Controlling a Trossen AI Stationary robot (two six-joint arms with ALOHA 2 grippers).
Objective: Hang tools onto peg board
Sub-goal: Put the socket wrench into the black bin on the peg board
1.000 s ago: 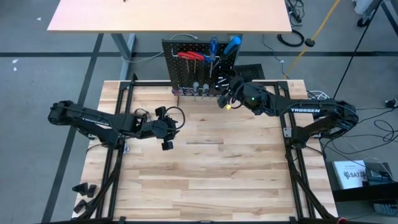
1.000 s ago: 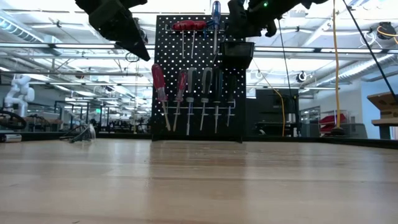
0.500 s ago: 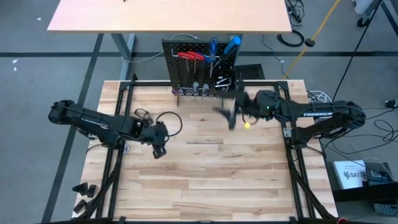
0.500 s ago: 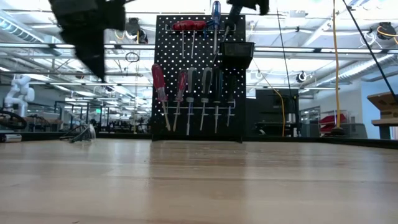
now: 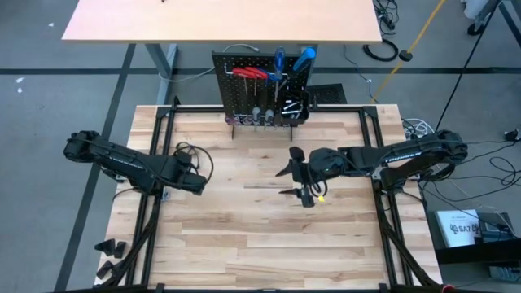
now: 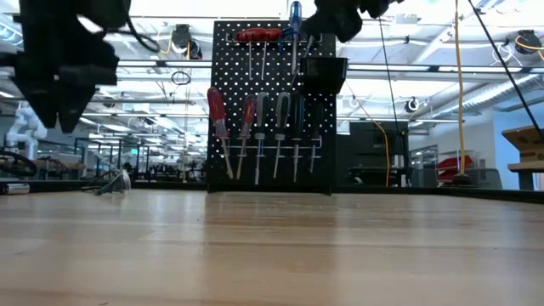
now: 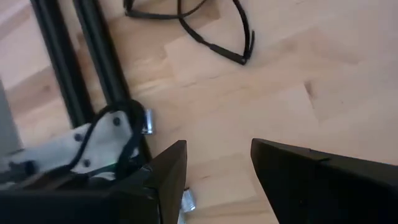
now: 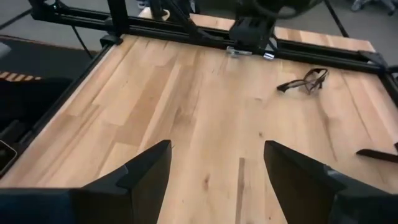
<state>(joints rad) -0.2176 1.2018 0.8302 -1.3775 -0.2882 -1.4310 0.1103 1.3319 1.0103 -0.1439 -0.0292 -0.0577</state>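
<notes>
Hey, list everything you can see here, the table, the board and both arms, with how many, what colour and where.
Black perforated metal peg board: one, upright at the table's far edge.
Red-handled hex keys: a few, hanging at the board's top.
Blue-handled screwdrivers: two, top of the board.
Lower-row screwdrivers: two red-handled, the rest darker, count unclear.
Square black bin: one, attached to the board, upper part.
Black-framed glasses: one pair, lying on the tabletop near the left gripper.
Pale wooden plank table: one, under both arms.
Tan desk: one, beyond the board.
Left gripper: fingers open, empty, over the table's left part.
Right gripper: fingers open, empty, over the table's middle.
</notes>
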